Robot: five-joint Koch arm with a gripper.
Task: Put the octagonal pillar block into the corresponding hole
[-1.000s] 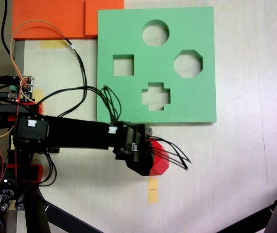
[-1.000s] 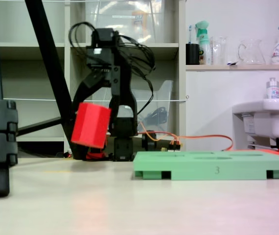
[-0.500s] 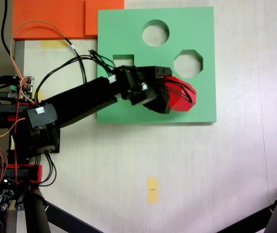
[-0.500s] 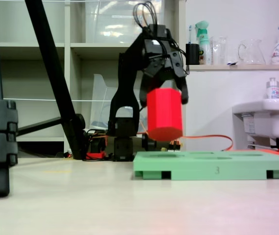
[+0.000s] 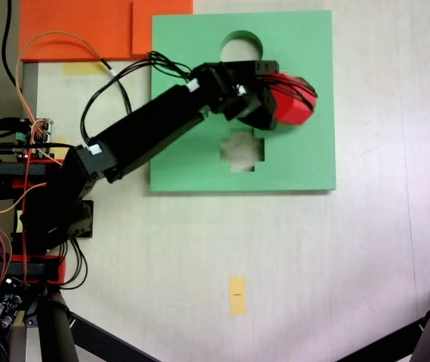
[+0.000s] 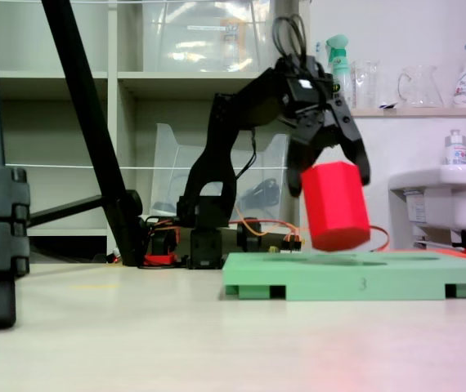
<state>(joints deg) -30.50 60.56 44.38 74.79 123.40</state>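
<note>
Octagonal pillar block (image 6: 333,206) clamped in end effector (image 6: 329,170), tilted, above green board (image 6: 356,273).

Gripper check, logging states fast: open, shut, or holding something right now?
Gripper: shut on the red octagonal block, held tilted just above the green board.

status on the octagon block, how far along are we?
Done: the red octagonal block is picked up, clamped in the gripper and carried over the green board. In hand: it hangs tilted just above the board in the low fixed view, roughly over the octagonal hole's spot, which arm and block cover from above. Left: level it, lower it into the hole, release.
</note>
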